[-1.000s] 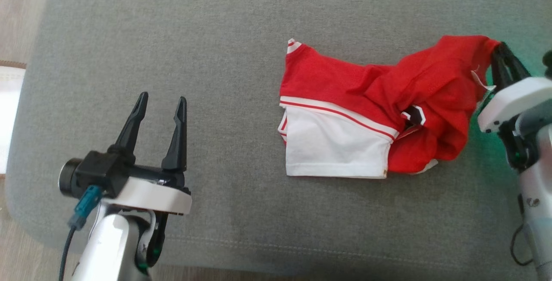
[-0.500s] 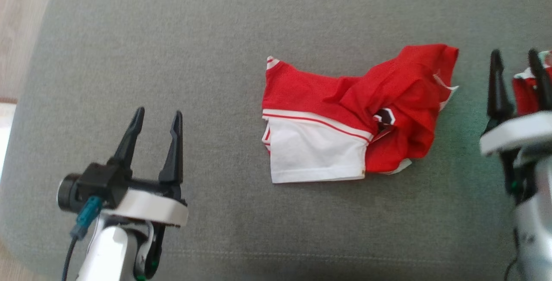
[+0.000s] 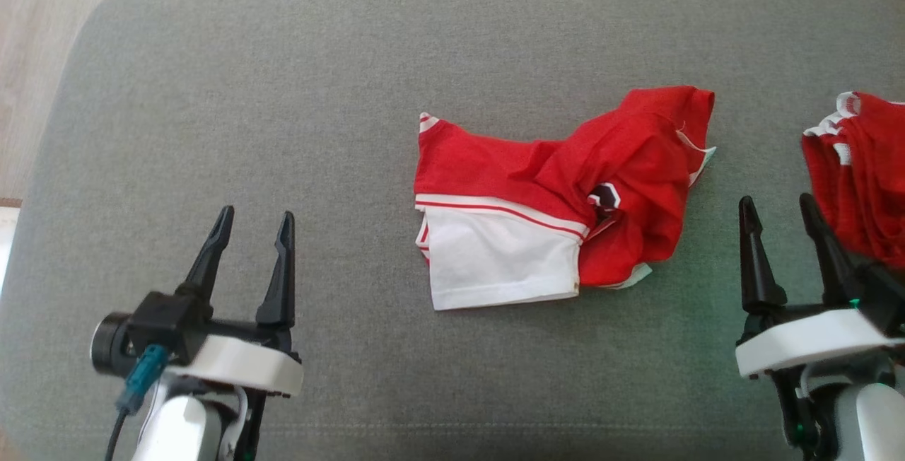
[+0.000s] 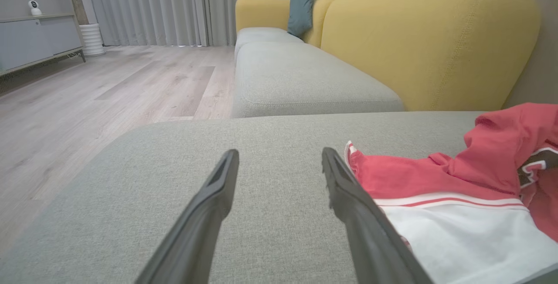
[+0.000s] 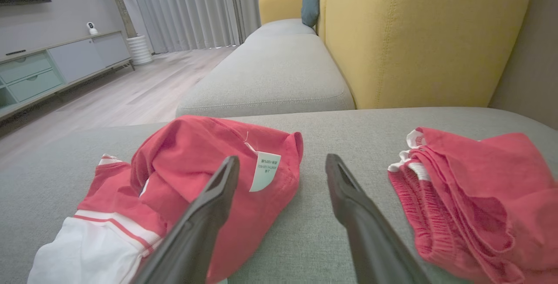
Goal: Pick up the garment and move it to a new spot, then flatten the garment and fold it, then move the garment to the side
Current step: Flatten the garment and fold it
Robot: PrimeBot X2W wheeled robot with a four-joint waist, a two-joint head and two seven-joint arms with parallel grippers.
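The garment [image 3: 551, 185], a red and white shirt, lies crumpled in the middle of the grey cushion [image 3: 283, 93], its white panel toward me and a white label [image 5: 265, 170] on its right edge. It also appears in the left wrist view [image 4: 436, 179] and the right wrist view [image 5: 192, 175]. My left gripper [image 3: 256, 213] is open at the lower left, well clear of the shirt, and its fingers [image 4: 218, 197] frame bare cushion. My right gripper [image 3: 775, 199] is open at the lower right, just right of the shirt, holding nothing [image 5: 282, 158].
A second red garment [image 3: 859, 171] lies bunched at the cushion's right edge, close to my right gripper [image 5: 471, 188]. Wood floor [image 3: 42, 37] lies beyond the cushion's left edge. A yellow sofa back [image 4: 427, 44] rises behind the cushion.
My right gripper has let go of the shirt's right edge, opened and drawn back toward me. The shirt is still crumpled. The head camera shifted, bringing the second red garment into view.
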